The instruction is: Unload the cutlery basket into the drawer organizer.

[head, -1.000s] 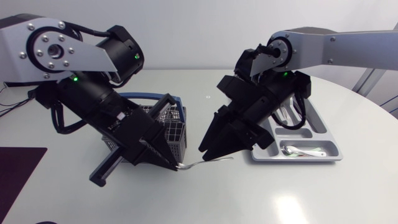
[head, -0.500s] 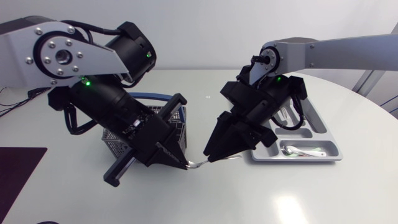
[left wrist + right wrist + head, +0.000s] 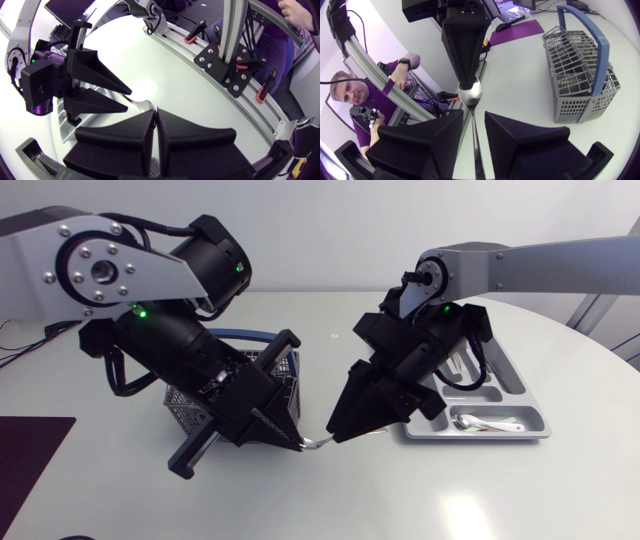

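Landmark: cutlery basket (image 3: 288, 386), grey wire with a blue handle, standing upright on the white tabletop (image 3: 400, 490); the left arm covers most of it in the head view.
Spoon (image 3: 322, 442): held clear of the tabletop, just off the basket's near right corner, lying roughly level with its handle pointing away from the basket.
Left end effector (image 3: 297, 445): reaches over the basket and past its right side; fingers pressed together on the spoon's bowl end, gripping it from two sides.
Right end effector (image 3: 338, 435): just right of the basket, tip to tip with the left one. In the right wrist view the spoon handle runs down the gap between its fingers (image 3: 422, 145) with space either side, so it is open, not gripping.
Drawer organizer (image 3: 478, 436): grey tray well to the right of the basket, partly under the right arm.
Second spoon (image 3: 488, 423): lying flat in the organizer's near crosswise compartment.
Other cutlery: some pieces in the long compartments; type not clear.
Dark mat (image 3: 30, 450): flat on the tabletop, left of the basket.
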